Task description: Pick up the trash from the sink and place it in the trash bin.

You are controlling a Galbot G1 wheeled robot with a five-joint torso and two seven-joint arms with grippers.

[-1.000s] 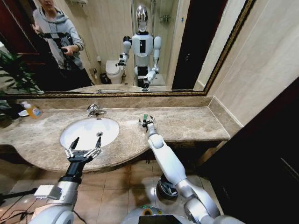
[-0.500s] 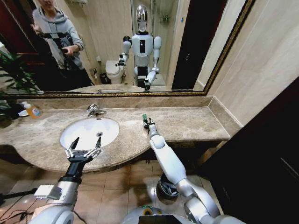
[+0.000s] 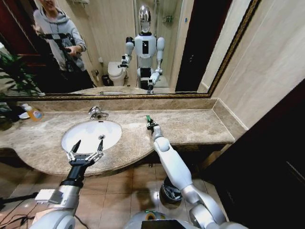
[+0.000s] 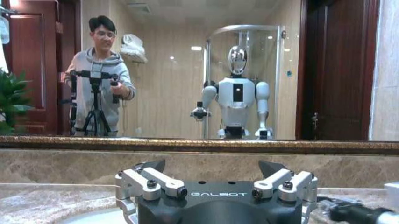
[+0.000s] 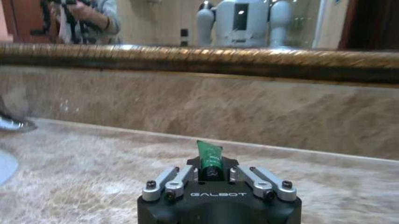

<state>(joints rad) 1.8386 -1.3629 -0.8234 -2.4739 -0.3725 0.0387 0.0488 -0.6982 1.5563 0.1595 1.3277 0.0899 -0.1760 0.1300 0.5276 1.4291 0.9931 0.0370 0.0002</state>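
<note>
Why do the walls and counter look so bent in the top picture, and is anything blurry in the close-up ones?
Head view: wide lens bows the mirror frame and countertop edges. Right wrist view: the right gripper and its green piece are sharp, the mirror's reflections soft. Left wrist view: the left gripper is crisp, the room behind evenly lit.

A wide mirror (image 3: 119,47) with a gilt frame spans the beige marble wall. A beige marble countertop (image 3: 190,126) runs beneath it. Beige floor tiles (image 3: 128,183) lie below. A dark wood panel (image 3: 271,157) stands far right.
</note>
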